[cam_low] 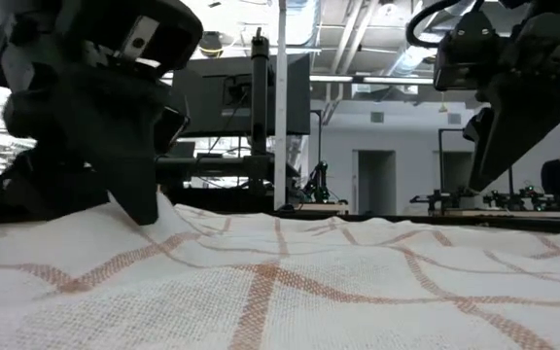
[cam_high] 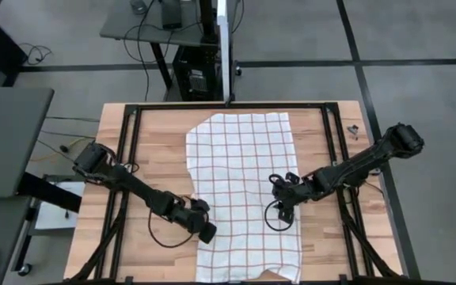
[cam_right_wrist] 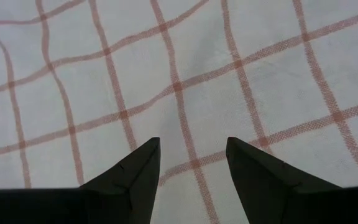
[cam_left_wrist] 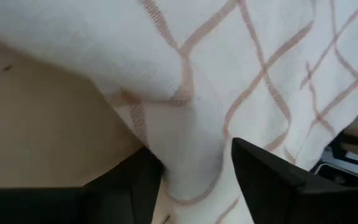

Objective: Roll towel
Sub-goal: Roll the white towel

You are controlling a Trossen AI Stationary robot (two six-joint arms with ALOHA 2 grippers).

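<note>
- The towel [cam_high: 244, 190], white with a red check, lies spread lengthwise down the middle of the wooden bench [cam_high: 149, 142], its near end hanging at the front edge and its left side already rumpled inward.
- The left end effector [cam_high: 204, 231] sits at the towel's left edge near the front; in its wrist view a raised fold of cloth stands between its two fingers [cam_left_wrist: 263, 171], which look to be narrowing onto it, though I cannot tell if they have it firmly pinched.
- The right end effector [cam_high: 285, 212] hovers over the towel's right half, fingers parted with only flat cloth showing beneath them, holding nothing.
- Risk: the left grip may catch only a thin lip of the edge, so the cloth could slip out once lifted, and the roll would start crooked.
- Risk: with one side gathered and the other flat, the two ends may not turn evenly, giving a cone-shaped or loose roll.
- Risk: the right fingers, set on mid-cloth rather than an edge, may press down and bunch the fabric instead of picking it up.
- Risk: the overhanging front end could drag off the bench.
</note>
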